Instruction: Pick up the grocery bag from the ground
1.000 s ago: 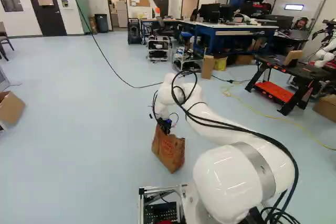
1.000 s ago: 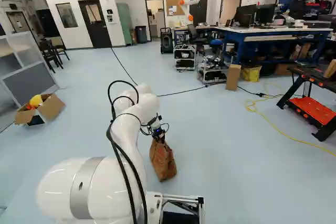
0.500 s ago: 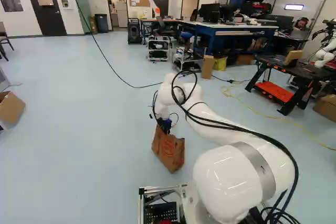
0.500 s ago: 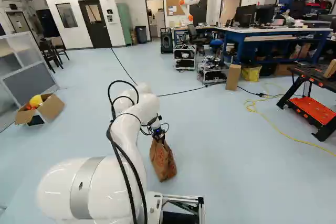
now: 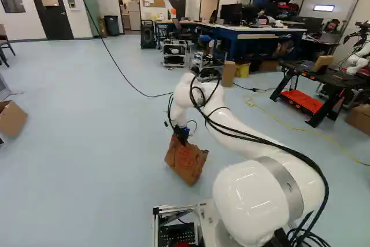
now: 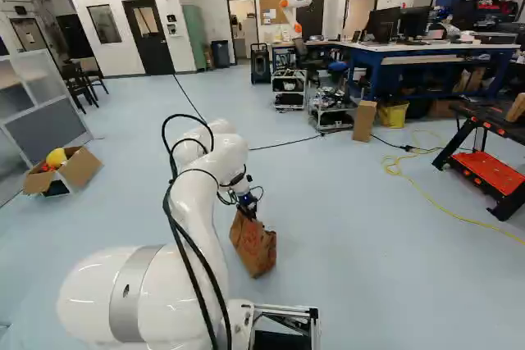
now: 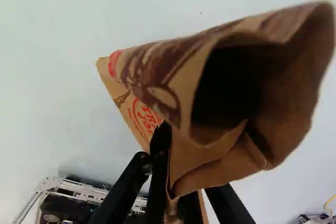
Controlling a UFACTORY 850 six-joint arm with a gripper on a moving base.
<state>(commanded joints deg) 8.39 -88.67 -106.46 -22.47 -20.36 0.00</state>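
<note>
The jaws are gripping the brown paper grocery bag by its rim, and it is hanging tilted beneath them. Grasping is looking complete; lifting well off the floor is apparently remaining.

The brown paper bag gapes open ahead of the fingers, its edge apparently pinched between them.
</note>
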